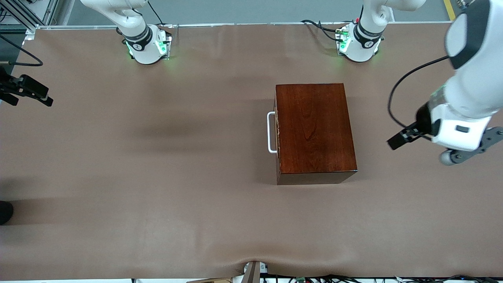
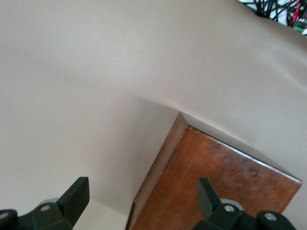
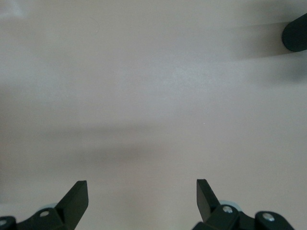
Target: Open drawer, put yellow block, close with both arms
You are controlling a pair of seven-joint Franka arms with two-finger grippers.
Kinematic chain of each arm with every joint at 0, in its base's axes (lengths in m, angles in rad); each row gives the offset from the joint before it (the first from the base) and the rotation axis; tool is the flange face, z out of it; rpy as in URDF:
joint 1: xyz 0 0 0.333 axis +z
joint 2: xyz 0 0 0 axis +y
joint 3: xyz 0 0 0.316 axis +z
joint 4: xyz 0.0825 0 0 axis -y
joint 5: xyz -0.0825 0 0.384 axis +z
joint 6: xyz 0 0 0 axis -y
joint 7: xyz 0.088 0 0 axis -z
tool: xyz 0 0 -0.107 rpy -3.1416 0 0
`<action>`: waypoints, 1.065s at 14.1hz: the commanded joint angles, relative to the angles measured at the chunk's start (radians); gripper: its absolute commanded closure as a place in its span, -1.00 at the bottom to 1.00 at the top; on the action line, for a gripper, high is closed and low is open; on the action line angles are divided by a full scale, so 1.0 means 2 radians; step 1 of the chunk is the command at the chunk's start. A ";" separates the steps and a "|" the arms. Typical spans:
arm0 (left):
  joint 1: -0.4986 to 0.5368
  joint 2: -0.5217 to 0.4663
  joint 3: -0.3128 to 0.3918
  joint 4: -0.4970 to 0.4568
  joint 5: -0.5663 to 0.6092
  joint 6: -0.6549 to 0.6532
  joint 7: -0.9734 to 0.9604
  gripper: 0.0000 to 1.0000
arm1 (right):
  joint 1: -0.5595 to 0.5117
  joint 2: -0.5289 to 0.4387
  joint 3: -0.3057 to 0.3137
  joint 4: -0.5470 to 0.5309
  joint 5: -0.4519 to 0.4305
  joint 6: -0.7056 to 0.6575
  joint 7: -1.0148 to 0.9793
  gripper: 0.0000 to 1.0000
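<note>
The reddish-brown wooden box point(image 1: 314, 125) stands mid-table toward the left arm's end. Its drawer is shut, and the white bar handle point(image 1: 271, 131) faces the right arm's end. The yellow block is out of view. My left gripper point(image 1: 399, 138) hangs open and empty in the air beside the box, at the left arm's end. In the left wrist view the left gripper point(image 2: 144, 196) looks down on a corner of the box point(image 2: 216, 187). My right gripper point(image 1: 29, 96) is at the table's edge at the right arm's end. In the right wrist view it point(image 3: 142, 196) is open over bare table.
The brown table cover point(image 1: 157, 177) is bare around the box. A dark rounded object point(image 1: 4, 212) sits at the table's edge at the right arm's end and also shows in the right wrist view point(image 3: 295, 33). Cables lie along the edge nearest the front camera.
</note>
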State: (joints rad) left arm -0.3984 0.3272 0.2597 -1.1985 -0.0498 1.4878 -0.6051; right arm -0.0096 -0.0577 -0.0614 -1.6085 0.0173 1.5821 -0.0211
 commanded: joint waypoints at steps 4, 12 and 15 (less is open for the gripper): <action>0.035 -0.076 -0.008 -0.095 -0.001 0.002 0.071 -1.00 | -0.006 0.000 0.003 0.003 0.007 0.007 0.006 -1.00; 0.185 -0.163 -0.160 -0.204 0.047 0.007 0.167 -1.00 | -0.005 0.002 0.003 0.001 0.007 0.007 0.006 -1.00; 0.198 -0.203 -0.172 -0.248 0.048 0.020 0.191 -1.00 | -0.004 0.003 0.003 0.002 0.007 0.007 0.006 -1.00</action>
State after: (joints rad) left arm -0.0279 0.0086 -0.0621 -1.5950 0.0273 1.4937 -0.2676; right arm -0.0098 -0.0538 -0.0620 -1.6090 0.0174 1.5955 -0.0205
